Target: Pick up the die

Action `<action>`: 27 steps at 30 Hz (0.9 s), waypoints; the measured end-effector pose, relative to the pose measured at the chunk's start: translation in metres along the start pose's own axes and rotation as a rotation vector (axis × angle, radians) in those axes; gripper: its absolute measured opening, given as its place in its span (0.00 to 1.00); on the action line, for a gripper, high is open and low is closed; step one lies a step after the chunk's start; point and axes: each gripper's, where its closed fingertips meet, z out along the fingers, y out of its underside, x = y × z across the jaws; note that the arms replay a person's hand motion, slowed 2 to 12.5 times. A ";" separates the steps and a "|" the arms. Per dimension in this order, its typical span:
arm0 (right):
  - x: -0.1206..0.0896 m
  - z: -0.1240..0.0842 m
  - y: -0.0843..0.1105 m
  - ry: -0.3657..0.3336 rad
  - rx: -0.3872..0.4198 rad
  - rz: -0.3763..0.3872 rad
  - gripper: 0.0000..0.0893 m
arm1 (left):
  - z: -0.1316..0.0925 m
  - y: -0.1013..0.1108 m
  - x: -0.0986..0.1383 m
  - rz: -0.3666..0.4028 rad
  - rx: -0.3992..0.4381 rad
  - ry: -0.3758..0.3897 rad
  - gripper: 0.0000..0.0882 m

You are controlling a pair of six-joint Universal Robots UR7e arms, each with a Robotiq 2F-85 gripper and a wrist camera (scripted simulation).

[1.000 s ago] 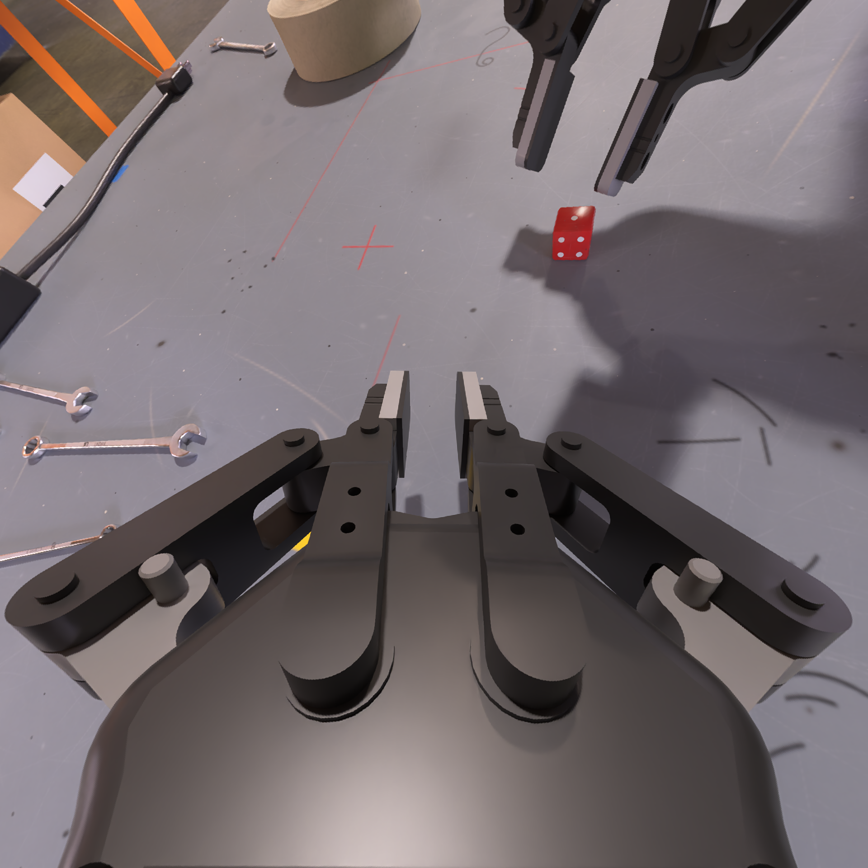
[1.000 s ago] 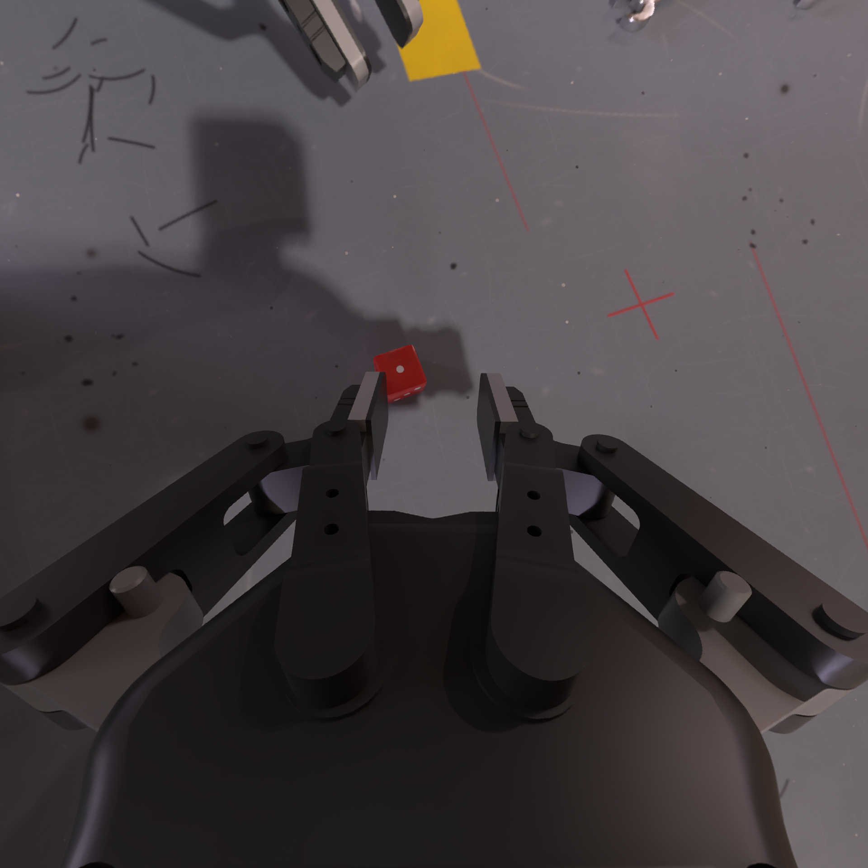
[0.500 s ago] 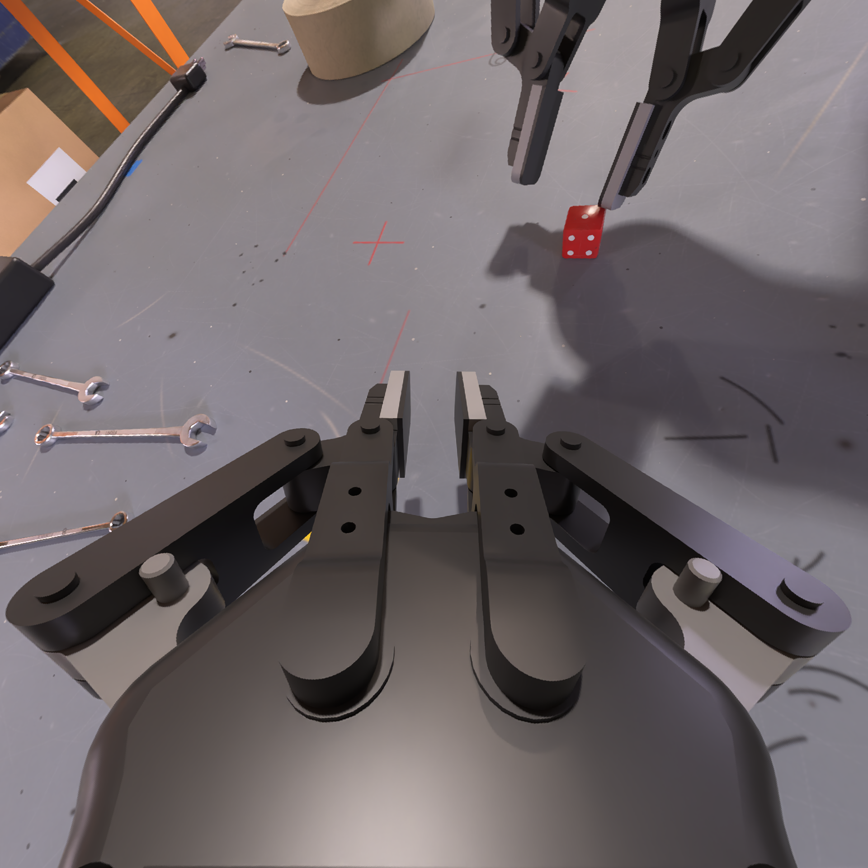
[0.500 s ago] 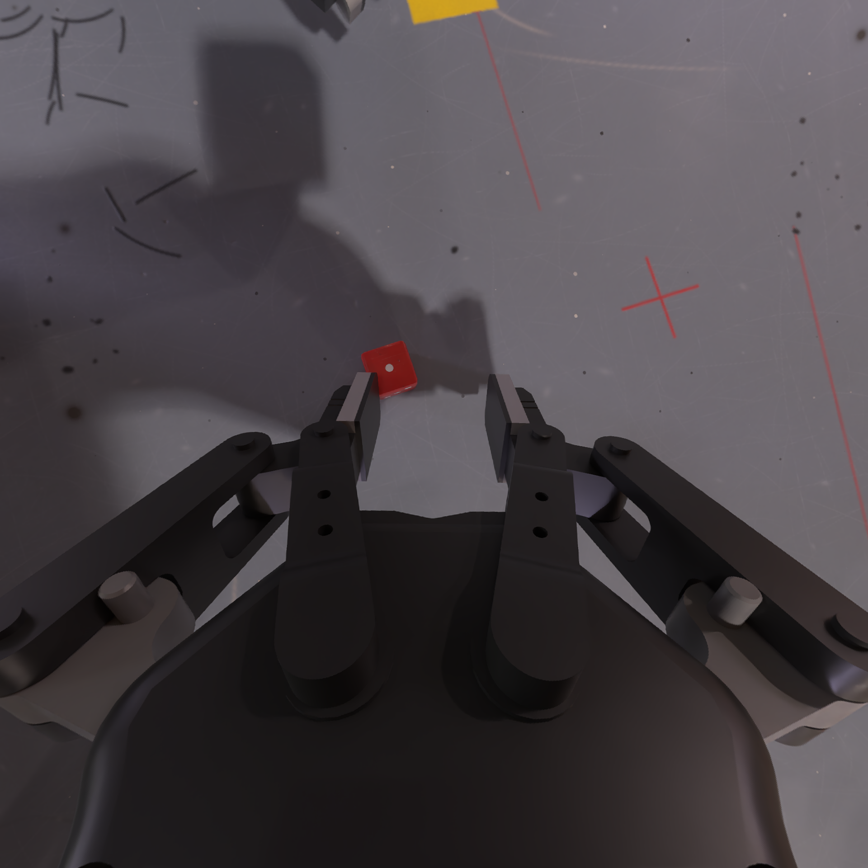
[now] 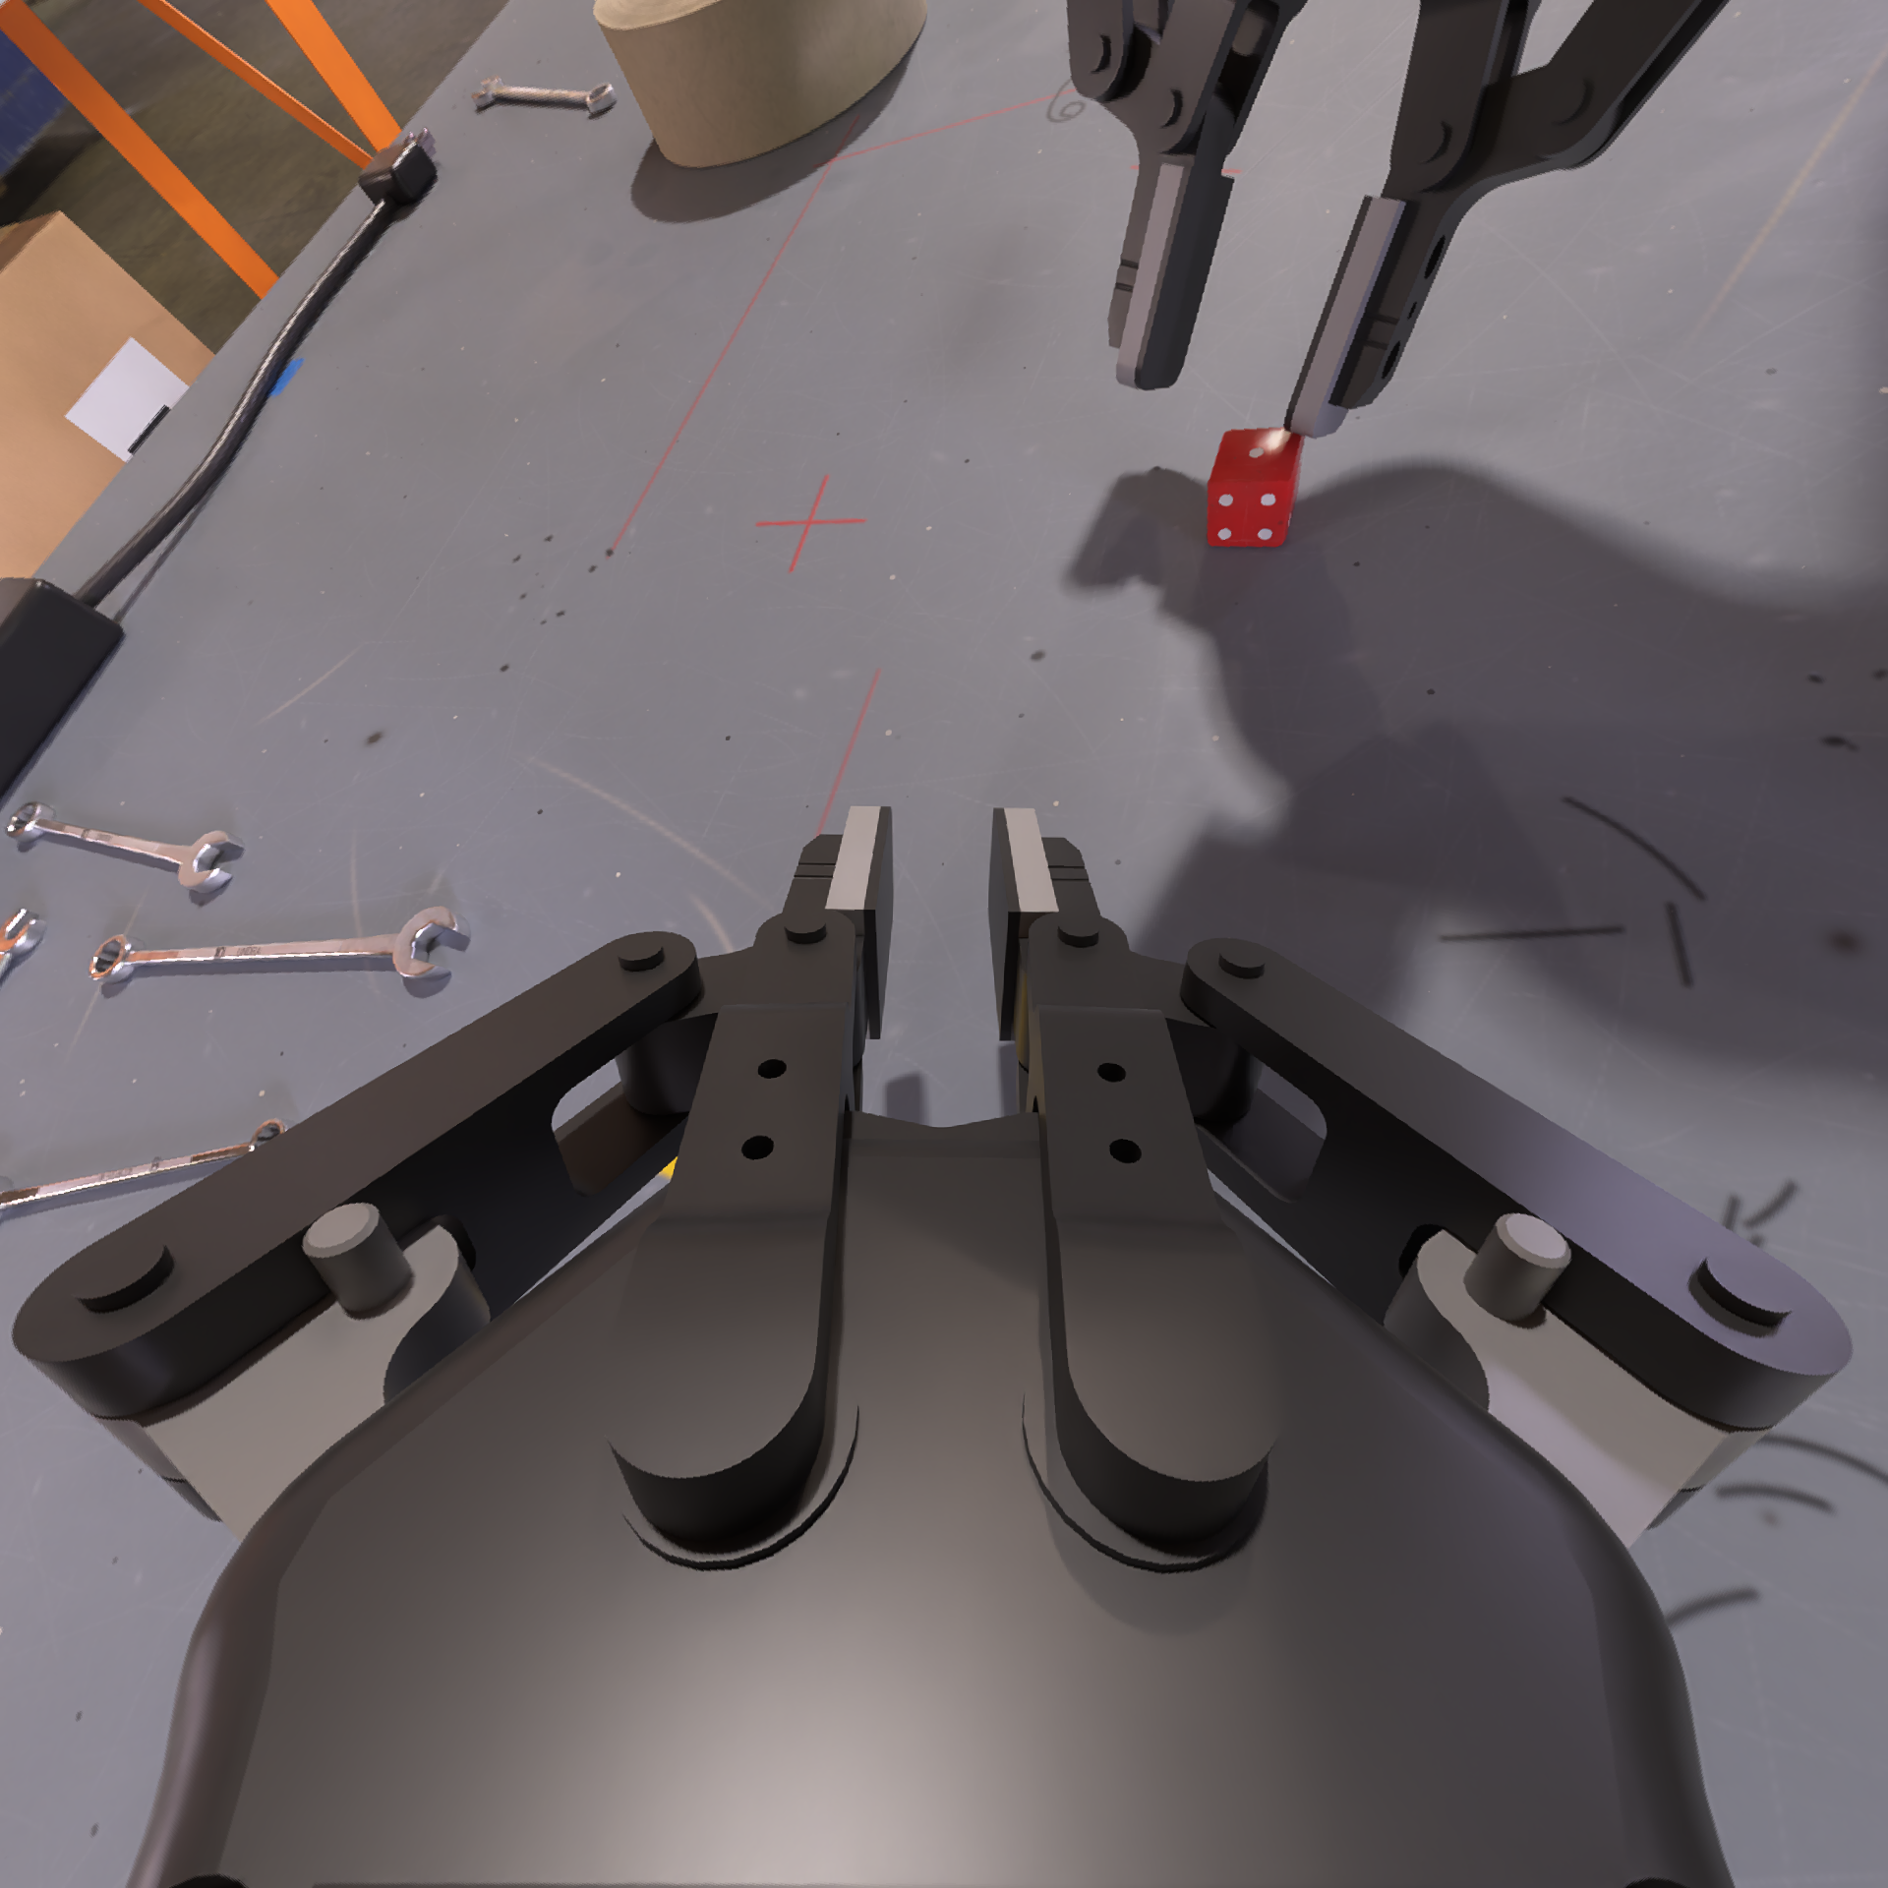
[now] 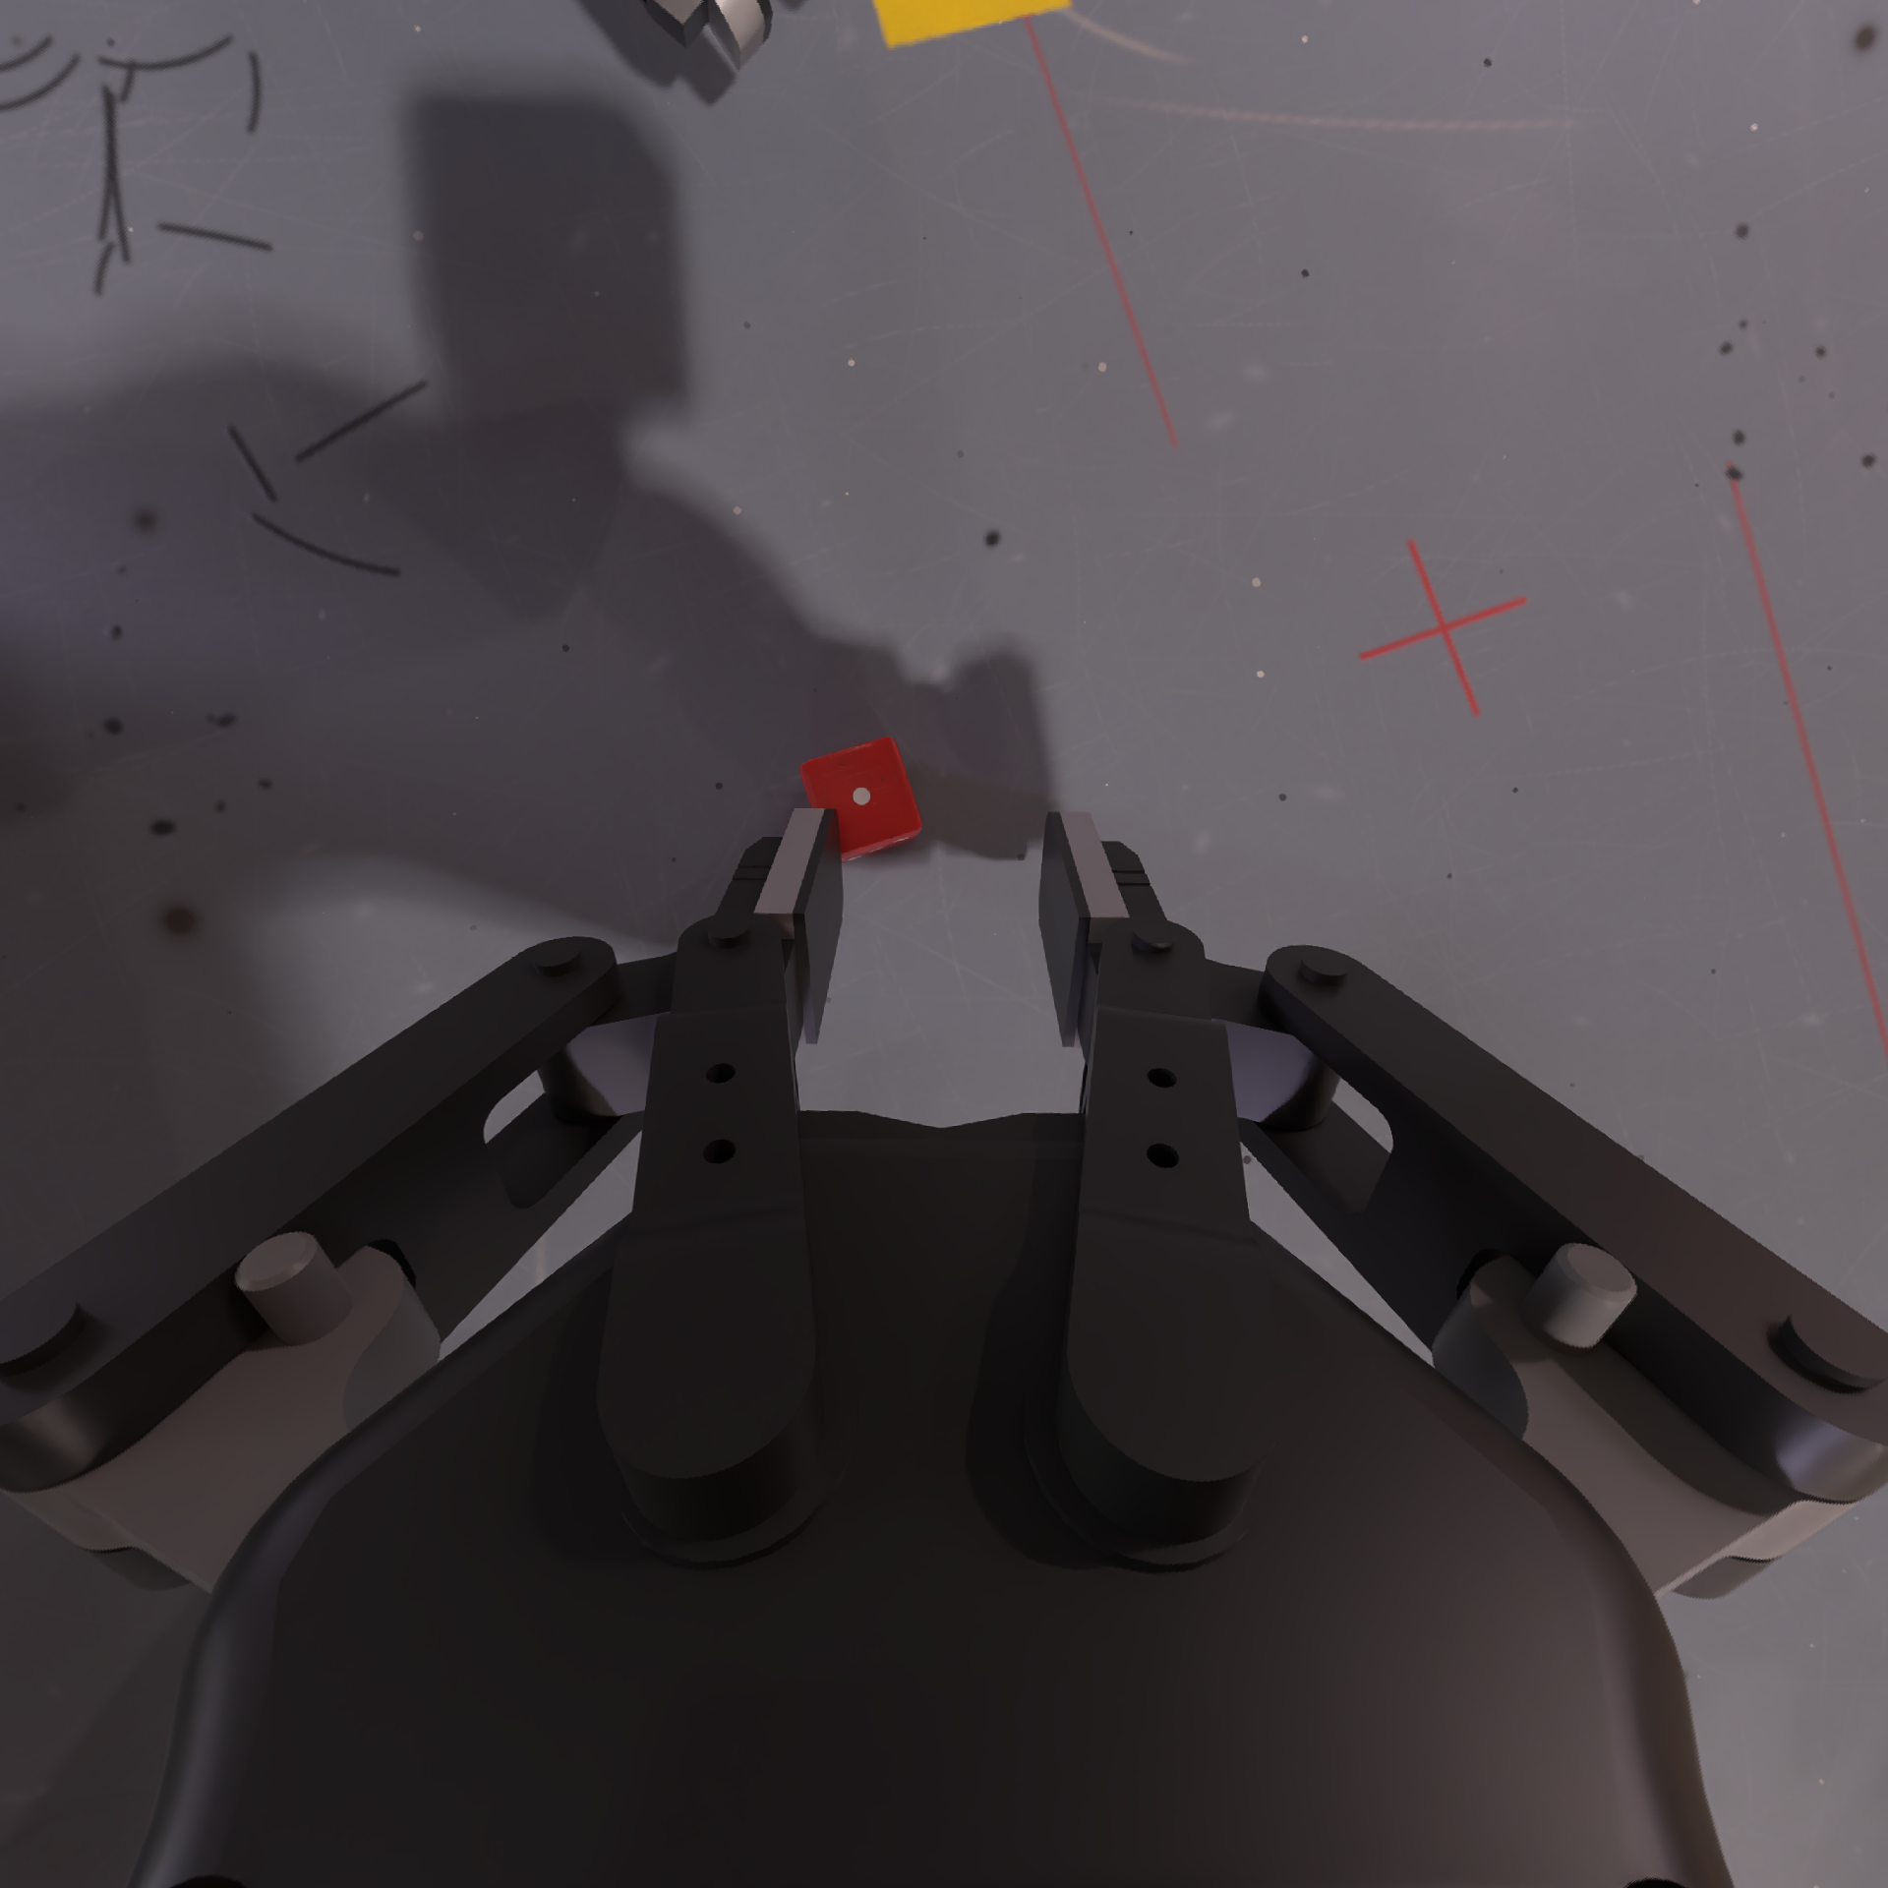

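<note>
The fingers [image 6: 807, 868] of the right gripper [image 6: 935, 848] are held apart with nothing between them, and one fingertip is seen at, perhaps touching, the top rear edge of the red die [image 6: 861, 795], so the die is not yet centred in the gap. The die [image 5: 1253, 488] is found resting on the grey tabletop [image 5: 613, 664], a single pip on top and four pips facing the left gripper [image 5: 938, 858], whose fingers are parted a little on nothing, well apart from it. The die is judged to be light, rigid and smooth, likely to skid or tip if nudged; two opposite flat side faces are best taken, squarely and low.
</note>
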 end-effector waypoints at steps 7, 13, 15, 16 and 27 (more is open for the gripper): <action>-0.002 -0.001 0.000 0.008 0.010 -0.002 0.34 | 0.000 0.000 0.001 0.008 -0.004 0.000 0.20; -0.004 -0.001 0.000 0.019 0.012 -0.011 0.31 | 0.000 0.001 0.000 0.005 -0.005 0.000 0.20; -0.004 -0.001 0.000 0.023 0.010 -0.013 0.31 | 0.000 0.001 0.000 0.003 -0.005 0.000 0.20; -0.004 -0.001 0.000 0.024 0.009 -0.014 0.31 | 0.000 0.001 0.000 0.003 -0.005 0.000 0.20; -0.003 -0.001 0.001 0.044 -0.001 -0.024 0.32 | 0.000 0.002 0.000 0.011 -0.009 -0.003 0.19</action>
